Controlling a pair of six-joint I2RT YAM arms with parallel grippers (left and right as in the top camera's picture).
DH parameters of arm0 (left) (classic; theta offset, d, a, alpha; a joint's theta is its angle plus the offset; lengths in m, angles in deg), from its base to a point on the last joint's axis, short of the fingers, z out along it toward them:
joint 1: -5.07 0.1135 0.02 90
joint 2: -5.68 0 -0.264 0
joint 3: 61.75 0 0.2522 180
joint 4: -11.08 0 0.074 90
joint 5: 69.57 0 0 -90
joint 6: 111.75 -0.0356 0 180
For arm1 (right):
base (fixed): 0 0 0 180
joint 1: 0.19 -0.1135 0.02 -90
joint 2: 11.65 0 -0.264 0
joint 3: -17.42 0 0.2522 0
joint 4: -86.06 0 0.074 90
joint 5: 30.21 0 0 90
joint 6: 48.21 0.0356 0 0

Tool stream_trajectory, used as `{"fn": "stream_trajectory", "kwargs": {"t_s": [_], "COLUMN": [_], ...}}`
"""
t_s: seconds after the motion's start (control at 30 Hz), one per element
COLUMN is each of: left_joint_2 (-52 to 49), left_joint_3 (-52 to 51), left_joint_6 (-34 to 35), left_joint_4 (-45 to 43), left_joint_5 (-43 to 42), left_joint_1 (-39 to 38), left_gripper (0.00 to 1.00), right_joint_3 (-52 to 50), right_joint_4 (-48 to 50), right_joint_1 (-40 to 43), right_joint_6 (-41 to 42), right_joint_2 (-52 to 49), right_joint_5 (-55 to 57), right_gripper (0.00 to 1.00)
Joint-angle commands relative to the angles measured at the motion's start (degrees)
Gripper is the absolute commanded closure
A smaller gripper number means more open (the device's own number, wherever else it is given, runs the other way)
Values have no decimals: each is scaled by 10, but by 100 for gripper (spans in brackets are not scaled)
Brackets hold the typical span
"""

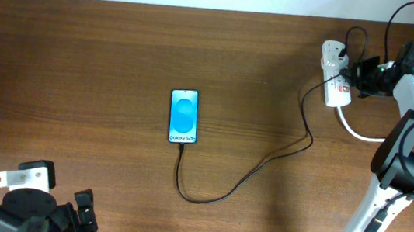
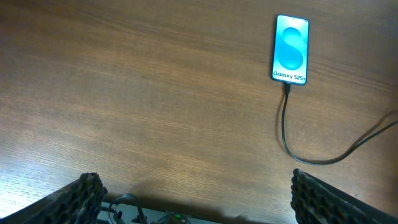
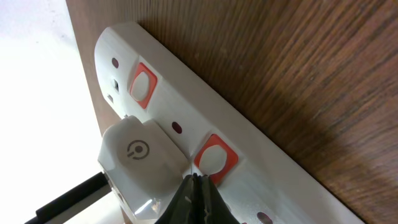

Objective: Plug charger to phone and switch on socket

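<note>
Overhead: the phone (image 1: 183, 116) lies flat, screen up, on the table (image 1: 81, 55); the charger (image 1: 247, 175) leaves the phone's lower edge, loops, and climbs to the socket (image 1: 333, 82), well to the right of the phone and further back; the right claw (image 1: 351, 76) sits at that socket; the left claw (image 1: 83, 210) waits below and left of the phone, well apart from it.

Left wrist: the left claw (image 2: 194, 180) is spread wide and holds nothing; the phone (image 2: 290, 50) lies ahead to its right; the charger (image 2: 285, 124) tip looks seated in the phone.

Right wrist: the right claw (image 3: 198, 190) is pressed together into one point, pinching nothing; its tip meets a red switch (image 3: 214, 158) on the socket (image 3: 261, 180), just beside a white adapter (image 3: 142, 165).

The socket is probably light, hard plastic that skids on smooth wood; its switch is likely stiff; so it wants a push straight down rather than a grip; the limp cable would drag the slim, slippery phone if tugged.
</note>
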Motion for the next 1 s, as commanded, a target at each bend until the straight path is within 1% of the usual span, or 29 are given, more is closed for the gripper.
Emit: {"fn": "stream_trajectory", "kwargs": {"t_s": [0.0,0.13,0.27,0.97], "left_joint_2": [2,2,2,2], "left_joint_3": [-2,-2,-2,-2], "left_joint_6": [5,5,5,5], "left_joint_4": [1,1,1,1], "left_joint_5": [8,8,8,8], "left_joint_1": [-3,-3,-3,-3], "left_gripper": [1,1,1,1], "right_joint_3": [21,21,23,22], "right_joint_4": [4,4,11,10], "right_joint_1": [7,12,12,-1], "right_joint_6": [-8,-10,-39,-23], "right_joint_2": [-12,-12,-7,-45], "right_joint_5": [-32,-31,-32,7], "right_gripper": [96,96,96,96]}}
